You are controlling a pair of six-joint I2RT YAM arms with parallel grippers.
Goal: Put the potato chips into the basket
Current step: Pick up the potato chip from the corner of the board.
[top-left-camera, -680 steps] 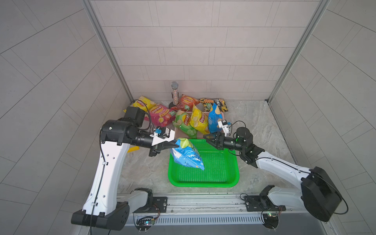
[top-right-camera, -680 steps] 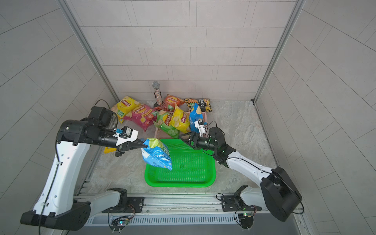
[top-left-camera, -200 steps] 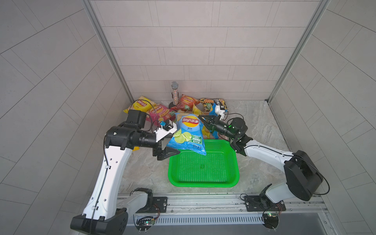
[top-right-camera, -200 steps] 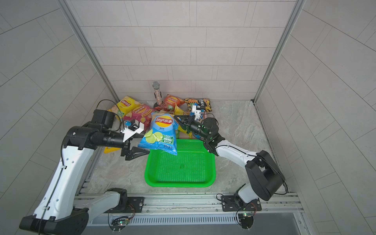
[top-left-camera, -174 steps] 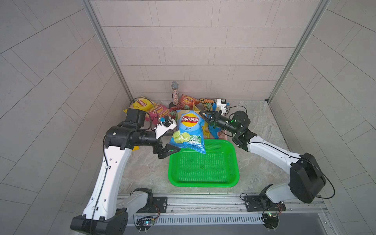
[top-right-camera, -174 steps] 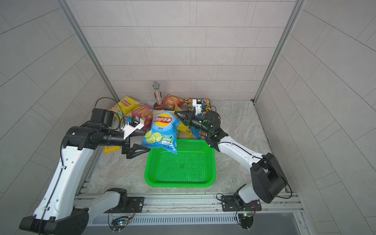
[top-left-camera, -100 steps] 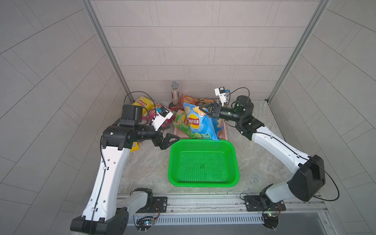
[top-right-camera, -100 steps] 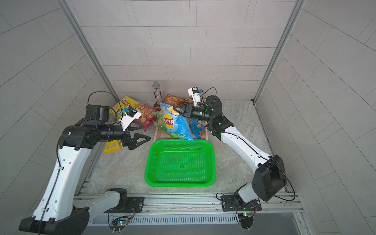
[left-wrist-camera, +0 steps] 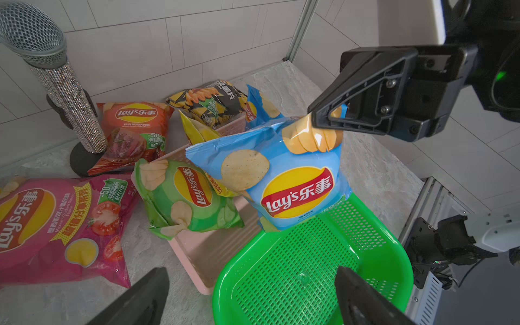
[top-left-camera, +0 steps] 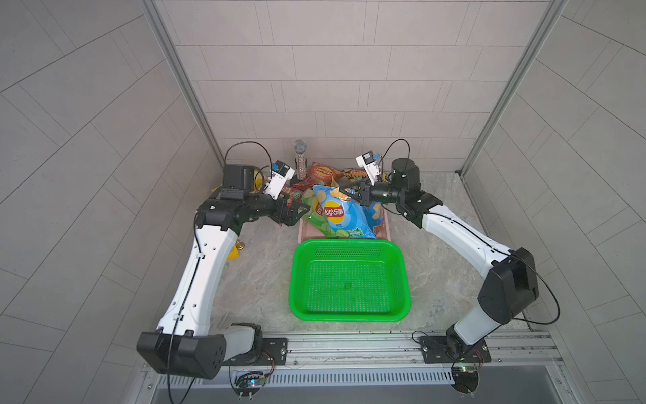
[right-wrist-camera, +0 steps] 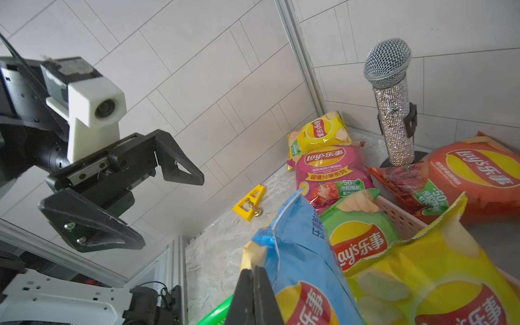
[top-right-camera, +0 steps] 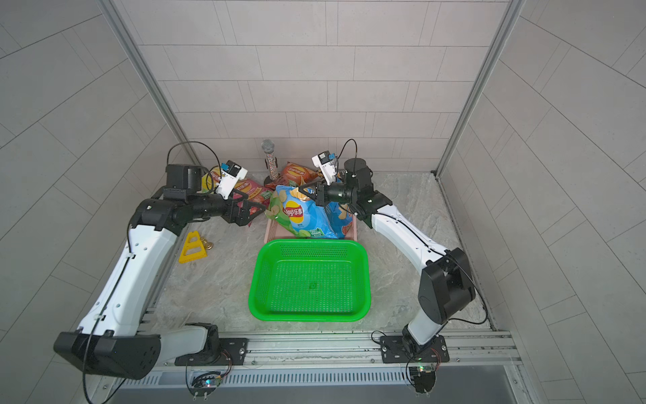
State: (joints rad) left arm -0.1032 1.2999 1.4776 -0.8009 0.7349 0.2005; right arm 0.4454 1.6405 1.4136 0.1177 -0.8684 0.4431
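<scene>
- The left jaws had held the blue bag (top-left-camera: 344, 217) over the basket (top-left-camera: 349, 316) a few seconds earlier. By now they had let go and drawn back beyond the basket's far left corner, standing wide apart and empty.
- The blue bag had passed to the other arm and been carried off the basket. It hung by its top seam just beyond the basket's far rim, over the pink tray (left-wrist-camera: 202, 253).
- The right jaws were clenched on that top seam, beyond the basket's far rim.
- The handover looked finished, but it had gained nothing for the task so far. This bag still had to be brought back over the basket and released.
- The pink tray sat just beyond the basket's far rim. It held a green bag (left-wrist-camera: 191, 197), a yellow bag (right-wrist-camera: 422, 267) and a second blue bag (top-left-camera: 375, 213).
- The basket held nothing.
- A magenta bag (left-wrist-camera: 56, 219), a red bag (left-wrist-camera: 135, 126) and a black bag (left-wrist-camera: 213, 101) lay on the table farther beyond the basket, around the microphone (left-wrist-camera: 67, 92).
</scene>
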